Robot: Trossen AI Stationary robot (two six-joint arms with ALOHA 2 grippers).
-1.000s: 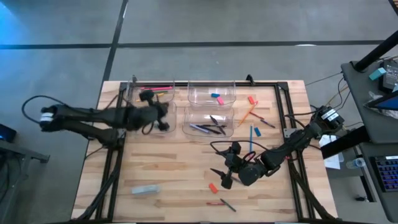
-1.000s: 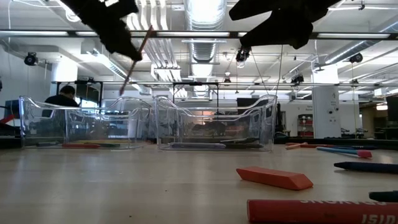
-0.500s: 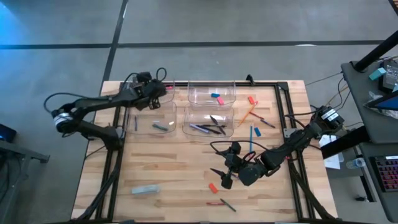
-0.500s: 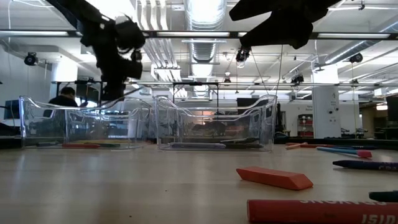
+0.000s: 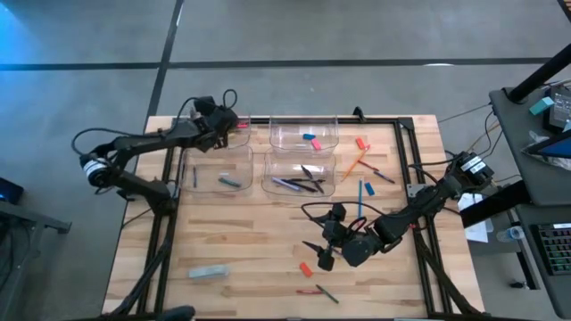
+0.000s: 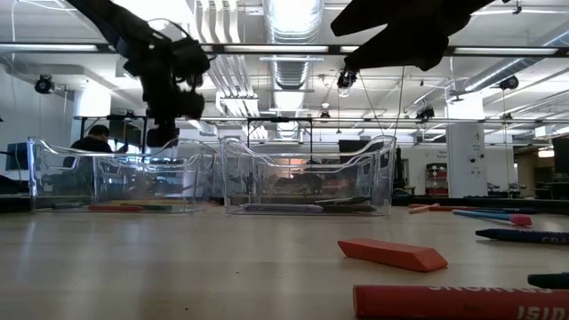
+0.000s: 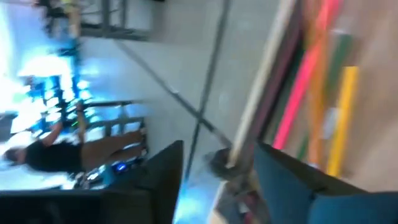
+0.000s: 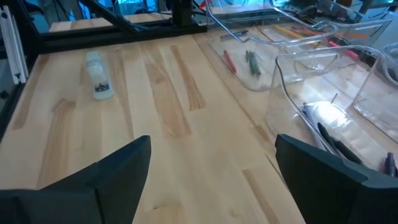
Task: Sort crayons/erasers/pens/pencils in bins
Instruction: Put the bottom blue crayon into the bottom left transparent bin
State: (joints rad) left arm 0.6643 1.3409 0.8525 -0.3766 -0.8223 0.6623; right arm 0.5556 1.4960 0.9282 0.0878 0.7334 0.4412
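Four clear bins stand at the table's far middle. My left gripper [image 5: 229, 121] [image 7: 219, 155] hangs open over the far left bin [image 5: 214, 134], with nothing between its fingers. Pink, orange, yellow and green pencils [image 7: 311, 93] lie on that bin's floor. The near middle bin [image 5: 302, 176] has dark pens [image 5: 299, 184], the far middle bin a blue eraser [image 5: 310, 140], and the near left bin [image 5: 219, 171] short crayons [image 5: 230, 180]. My right gripper [image 5: 318, 255] [image 8: 211, 180] waits open above the table's near right part, just beside a small red eraser [image 5: 305, 268].
Loose on the right: an orange pencil [image 5: 355, 163], a blue pencil [image 5: 361, 192], a red eraser [image 5: 361, 143], a dark pen [image 5: 382, 176]. A red crayon and a pen [image 5: 318, 291] lie near the front edge, a grey block [image 5: 208, 272] near front left. Black frame rails run along the table's sides.
My left gripper has swung from over the near left bin toward the table's far edge, sinking and rolling, and now hangs over the far left bin. The reddish pencil that hung slanting from its fingers a second ago no longer shows there.
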